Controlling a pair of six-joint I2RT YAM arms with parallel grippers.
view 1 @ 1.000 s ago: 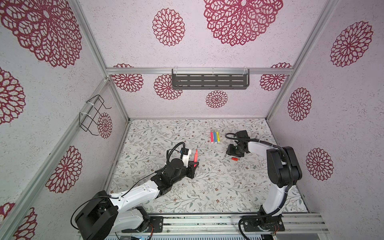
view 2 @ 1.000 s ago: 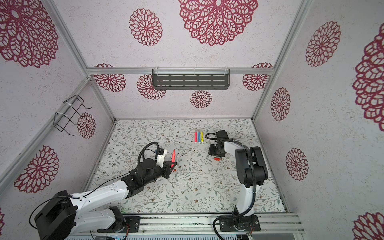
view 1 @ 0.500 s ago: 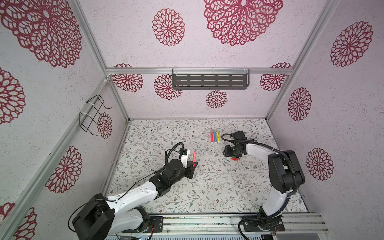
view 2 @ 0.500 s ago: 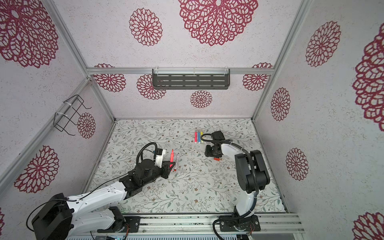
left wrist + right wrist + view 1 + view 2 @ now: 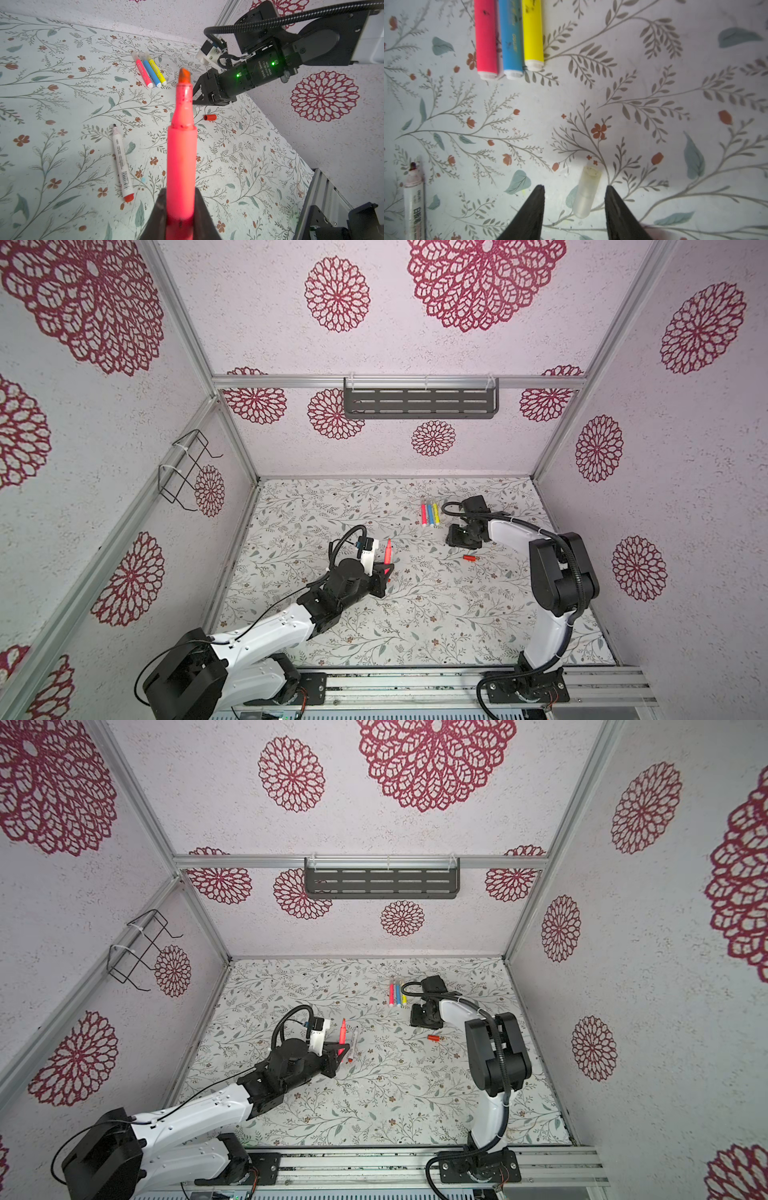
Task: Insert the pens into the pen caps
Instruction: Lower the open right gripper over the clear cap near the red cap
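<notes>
The right gripper [image 5: 574, 187], jaws apart, is aiming down at the pale cap [image 5: 587, 193] lying lengthwise between them, while the left gripper [image 5: 180, 200] is clamping the orange pen [image 5: 181, 158].

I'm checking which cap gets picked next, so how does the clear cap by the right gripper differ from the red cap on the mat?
The clear cap is pale and translucent; the red cap is solid red. The clear cap lies between the jaws of the open right gripper, not gripped; the red cap lies apart from it. Both lie on their sides on the floral mat, and neither is on a pen.
</notes>
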